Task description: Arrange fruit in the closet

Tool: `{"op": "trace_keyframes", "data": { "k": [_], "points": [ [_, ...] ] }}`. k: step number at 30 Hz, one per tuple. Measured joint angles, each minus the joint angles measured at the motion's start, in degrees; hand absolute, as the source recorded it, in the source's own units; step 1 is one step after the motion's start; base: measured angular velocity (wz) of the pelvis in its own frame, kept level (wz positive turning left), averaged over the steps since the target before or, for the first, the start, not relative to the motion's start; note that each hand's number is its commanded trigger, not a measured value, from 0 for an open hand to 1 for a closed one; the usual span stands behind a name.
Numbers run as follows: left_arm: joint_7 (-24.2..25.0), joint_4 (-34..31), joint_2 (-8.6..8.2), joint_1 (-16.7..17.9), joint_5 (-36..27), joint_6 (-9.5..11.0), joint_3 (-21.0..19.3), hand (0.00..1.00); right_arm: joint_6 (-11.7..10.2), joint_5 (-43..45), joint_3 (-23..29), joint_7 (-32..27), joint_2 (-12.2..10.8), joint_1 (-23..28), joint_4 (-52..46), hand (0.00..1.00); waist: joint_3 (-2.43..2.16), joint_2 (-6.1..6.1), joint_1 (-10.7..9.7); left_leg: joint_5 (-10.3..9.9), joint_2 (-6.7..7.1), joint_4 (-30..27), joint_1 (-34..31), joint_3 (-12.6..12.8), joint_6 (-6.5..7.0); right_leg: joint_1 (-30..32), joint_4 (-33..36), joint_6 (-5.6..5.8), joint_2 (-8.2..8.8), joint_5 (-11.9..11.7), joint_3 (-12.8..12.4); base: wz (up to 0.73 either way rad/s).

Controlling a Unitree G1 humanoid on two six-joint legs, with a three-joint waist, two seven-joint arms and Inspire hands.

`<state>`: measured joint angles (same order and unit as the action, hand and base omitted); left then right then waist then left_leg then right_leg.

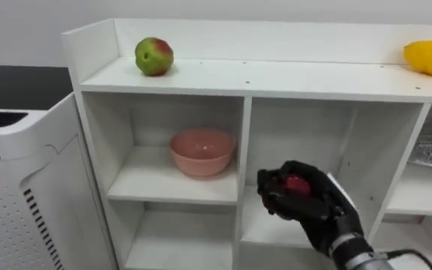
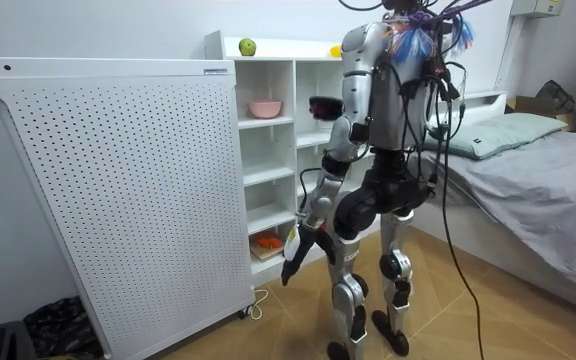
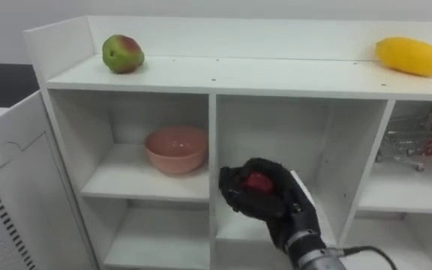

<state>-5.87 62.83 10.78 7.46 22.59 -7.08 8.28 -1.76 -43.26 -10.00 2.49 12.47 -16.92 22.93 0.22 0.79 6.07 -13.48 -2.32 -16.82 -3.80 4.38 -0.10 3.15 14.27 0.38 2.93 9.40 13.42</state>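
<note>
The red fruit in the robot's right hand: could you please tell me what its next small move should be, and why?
Probably ease the right hand forward, into the middle compartment of the closet. Its fingers are curled round the red fruit, and it hovers in front of that opening, above its shelf, with the fruit not yet set down. The left hand hangs low.

Top shelf [image 3: 276, 75]: bare at centre; apple [image 3: 122, 54] upper left, yellow fruit [image 3: 411, 56] upper right. Left compartment [image 3: 96, 127]: pink bowl [image 3: 175, 148] inside. Centre compartment [image 3: 276, 124]: open behind right hand [image 3: 276, 201] clutching red fruit [image 3: 257, 181]. White panel [image 3: 13, 172] flanks lower left.
</note>
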Motion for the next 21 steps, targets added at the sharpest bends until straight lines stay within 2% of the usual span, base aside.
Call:
{"op": "trace_keyframes", "data": {
  "k": [1, 3, 7, 10, 14, 18, 21],
  "points": [
    [0.0, 0.1, -0.01, -0.3, -0.7, 0.0, 0.2, 0.0, 0.2, -1.3, 0.0, -0.2, -0.4, 0.0, 2.2, 1.0, 0.04, 0.03, 0.1, 0.0, 0.0, -0.3, -0.7, -0.1, 0.0, 0.8, 0.6, 0.0, 0.04, 0.0, -0.1, 0.0],
    [-0.2, 0.4, -0.26, -0.9, -2.7, 0.1, 1.0, 0.0, 0.6, -8.5, 0.1, -0.7, -1.5, 0.0, 8.2, 1.0, 0.52, 0.29, 0.6, 0.3, 0.03, -1.8, -4.3, -0.2, 0.51, 5.0, 3.3, -0.06, 0.99, 0.2, -0.1, 0.0],
    [-0.1, 1.6, -1.03, -1.4, -5.6, -0.1, 1.0, 0.0, 0.6, -17.3, 0.2, -0.3, -1.7, -1.1, 15.2, 1.0, 1.21, 0.84, 0.7, 0.4, 0.79, -5.1, -10.4, 0.0, 0.99, 11.2, 7.8, -0.43, 2.48, 1.2, 0.8, 0.04],
    [-0.1, 1.4, -1.1, -1.5, -9.6, -0.5, 1.6, 0.0, 1.0, -26.5, 1.4, -0.1, -1.7, -2.7, 19.4, 1.0, 1.85, 1.45, 1.0, 0.3, 1.51, -8.1, -16.4, 0.3, 1.54, 18.5, 13.3, -0.82, 3.98, 2.3, -0.1, 0.03],
    [-0.1, 1.2, -1.09, -1.3, -10.6, -1.1, 2.6, 0.0, 1.4, -35.4, 4.4, 0.1, -1.6, -4.6, 24.1, 1.0, 1.87, 1.55, 2.0, 0.5, 2.21, -10.4, -21.1, 0.4, 1.66, 24.0, 16.8, -0.83, 4.96, 3.4, -1.5, 0.03],
    [-0.1, 1.1, -1.05, -1.3, -16.5, -1.3, 2.7, 0.0, 1.6, -43.3, 8.3, 0.2, -1.3, -8.6, 29.3, 1.0, 1.86, 1.62, 2.5, 0.8, 2.15, -13.0, -26.7, 0.4, 1.6, 29.5, 19.2, -1.25, 5.35, 3.2, -1.7, 0.01],
    [-0.2, 0.5, -0.8, -1.3, -19.8, -1.4, 3.3, 0.0, 2.0, -44.6, 9.6, 0.2, -0.5, -11.6, 31.5, 1.0, 1.83, 1.65, 2.5, 0.9, 2.18, -15.1, -30.5, 0.7, 1.69, 33.3, 21.7, -1.85, 6.24, 3.6, -1.0, 0.06]
  ]
}}
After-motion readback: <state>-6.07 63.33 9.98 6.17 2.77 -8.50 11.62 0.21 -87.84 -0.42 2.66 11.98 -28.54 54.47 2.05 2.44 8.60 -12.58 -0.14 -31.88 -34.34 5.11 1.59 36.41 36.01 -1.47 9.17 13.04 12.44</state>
